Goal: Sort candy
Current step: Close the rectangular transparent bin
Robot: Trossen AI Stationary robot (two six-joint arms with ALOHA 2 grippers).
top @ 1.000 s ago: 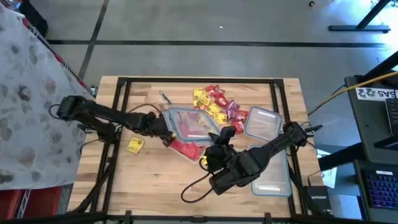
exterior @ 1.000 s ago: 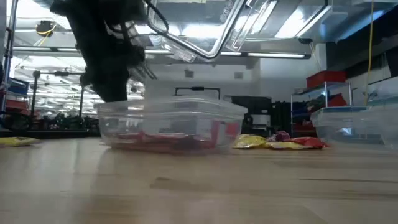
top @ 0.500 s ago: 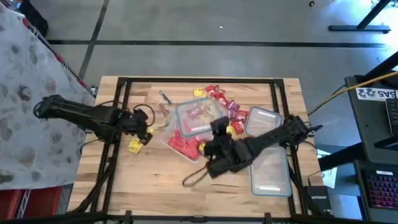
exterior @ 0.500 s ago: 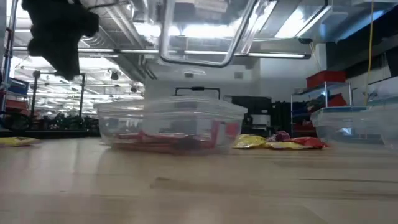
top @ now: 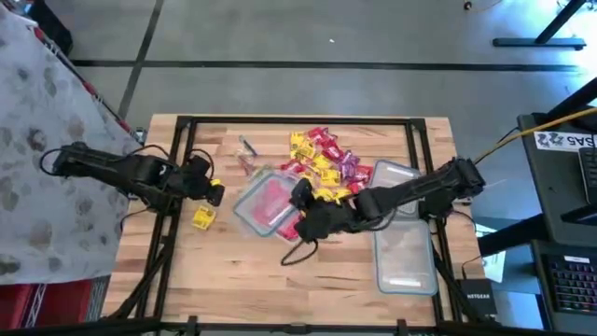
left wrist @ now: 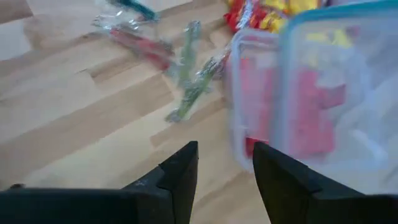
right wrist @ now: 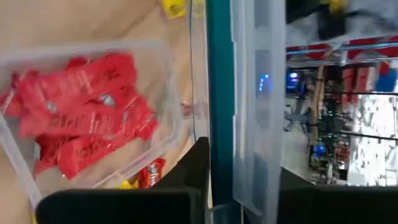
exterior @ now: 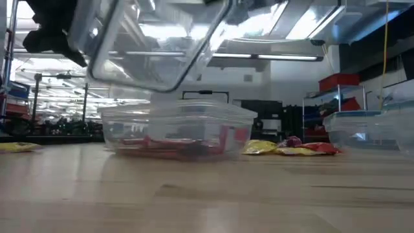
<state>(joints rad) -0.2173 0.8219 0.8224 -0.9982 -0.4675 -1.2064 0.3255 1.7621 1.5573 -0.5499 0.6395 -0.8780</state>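
High view: right gripper [top: 303,207] pinches a clear lid [right wrist: 249,93] over the tub [top: 266,203] of red candy [right wrist: 81,118]; mixed pile [top: 322,157] just behind tub. Left gripper [left wrist: 224,165] waits beside tub, jaws apart, empty. Candy looks light, crinkly, slippery — grab by wrapper ends, prob.

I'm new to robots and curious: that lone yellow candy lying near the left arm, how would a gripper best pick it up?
Probably from straight above. The yellow candy lies flat on bare wooden table, apart from the candy pile, with room for fingers on both sides. Pinching across its narrower middle should work; the left gripper hovers nearest.
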